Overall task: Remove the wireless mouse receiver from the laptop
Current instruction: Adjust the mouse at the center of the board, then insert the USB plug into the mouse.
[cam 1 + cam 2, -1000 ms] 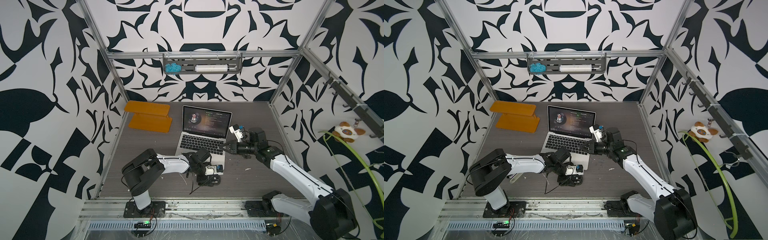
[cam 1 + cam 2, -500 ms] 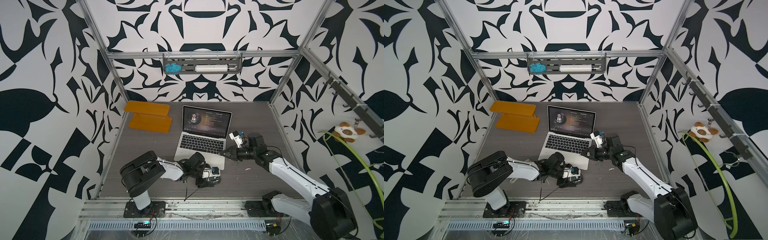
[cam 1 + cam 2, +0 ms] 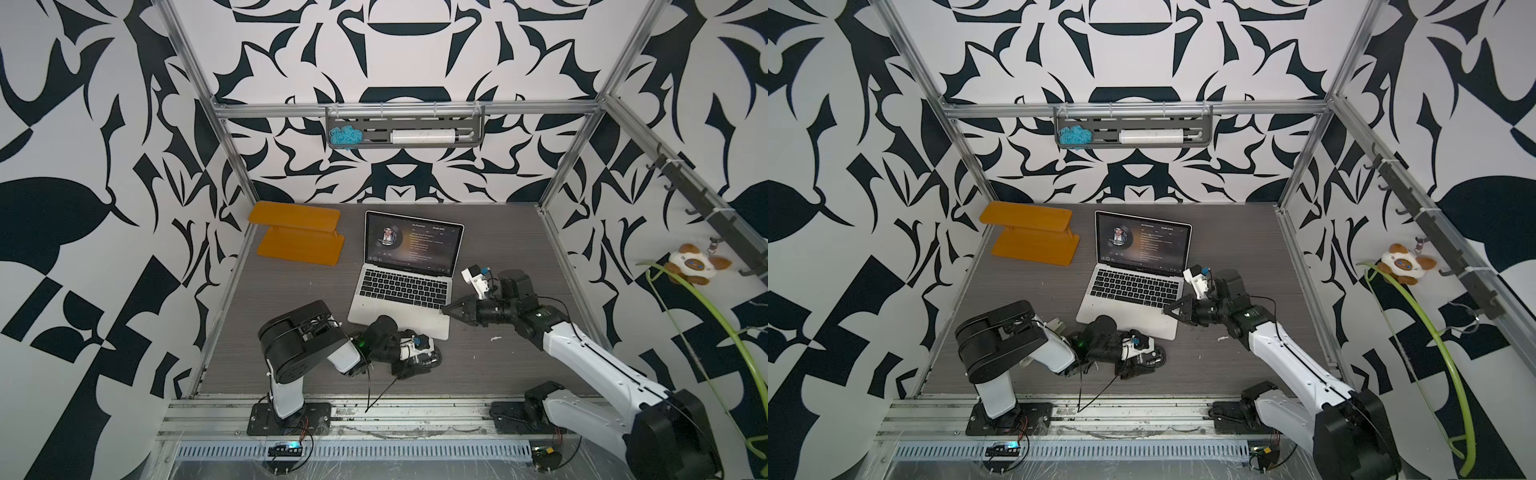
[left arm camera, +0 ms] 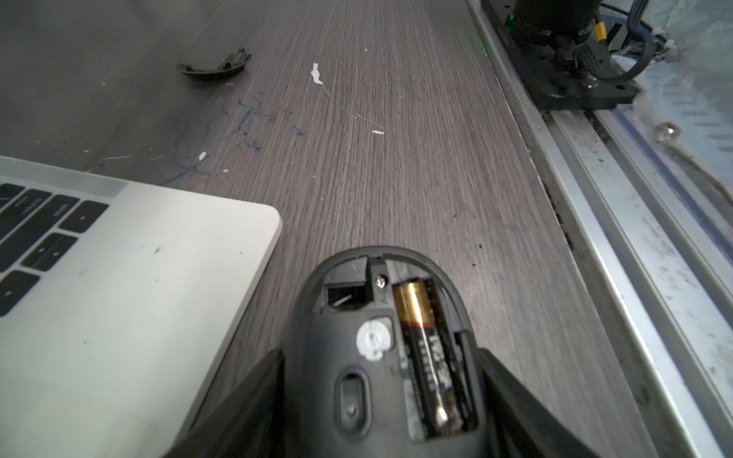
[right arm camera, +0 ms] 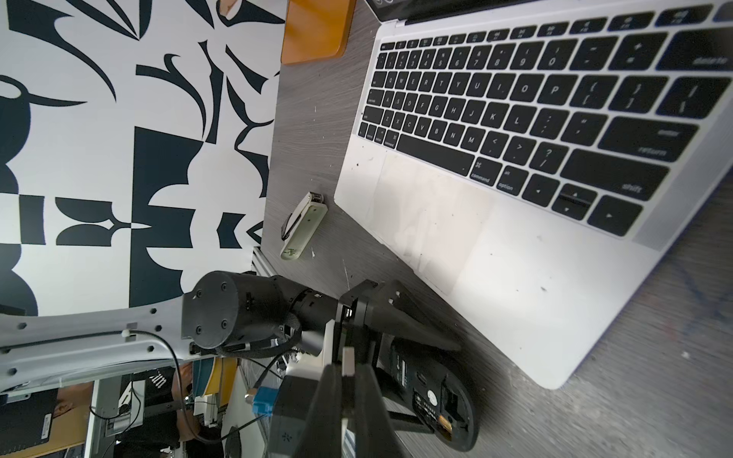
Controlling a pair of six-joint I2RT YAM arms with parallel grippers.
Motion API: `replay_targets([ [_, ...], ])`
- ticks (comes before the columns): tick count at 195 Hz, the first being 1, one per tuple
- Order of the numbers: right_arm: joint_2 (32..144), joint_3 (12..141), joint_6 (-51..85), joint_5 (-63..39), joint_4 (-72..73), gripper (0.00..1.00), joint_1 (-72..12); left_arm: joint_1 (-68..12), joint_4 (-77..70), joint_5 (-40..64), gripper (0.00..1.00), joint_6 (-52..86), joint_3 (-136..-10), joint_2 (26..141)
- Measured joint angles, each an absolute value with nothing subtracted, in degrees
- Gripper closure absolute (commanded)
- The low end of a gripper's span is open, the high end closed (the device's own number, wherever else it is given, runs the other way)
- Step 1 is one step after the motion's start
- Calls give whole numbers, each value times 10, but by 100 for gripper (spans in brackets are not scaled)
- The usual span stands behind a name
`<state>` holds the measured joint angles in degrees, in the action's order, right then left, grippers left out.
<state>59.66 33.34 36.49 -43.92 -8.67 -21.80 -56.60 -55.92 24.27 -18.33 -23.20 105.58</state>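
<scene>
right gripper [image 5: 348, 370]: jaws together, pinching a small silver-grey stub at the very tips. I read that as the wireless mouse receiver [image 5: 349, 359], metal plug end showing. It is too small to confirm in the top views. In both top views the tips sit right of centre, just over the right edge of the laptop [image 3: 405, 286], level with the trackpad. In the right wrist view no part of the laptop touches the stub, so it looks out of the port.

left gripper [image 4: 380, 353]: jaws wide, clamped on the sides of the mouse [image 4: 317, 357], low centre in a top view, just in front of the laptop's front edge. The mouse is belly up with the cover off: 1 AA battery [image 4: 424, 357] in its bay, 1 empty slot [image 4: 345, 295] beside it.

step: extraction looks done, this is the carry-away.

next move: hold the pinch firm and back off from the laptop's side without scraping the palm rest. Then set the stub down on bare table. If stowing it, line it up with the empty slot instead: tiny target, fine alignment, left arm steadying the mouse. There is very little surface in the grip, so slip or twist is the risk.
</scene>
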Motion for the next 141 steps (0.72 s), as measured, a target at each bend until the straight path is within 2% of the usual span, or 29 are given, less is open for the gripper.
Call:
replay_targets([
  [97, 611, 337, 342, -389, -163, 100, -223, -566, -673, 226, 21, -156, -186, 1083],
  [141, 653, 366, 307, -349, -233, 100, -247, -566, -674, 230, 36, -155, -185, 1083],
])
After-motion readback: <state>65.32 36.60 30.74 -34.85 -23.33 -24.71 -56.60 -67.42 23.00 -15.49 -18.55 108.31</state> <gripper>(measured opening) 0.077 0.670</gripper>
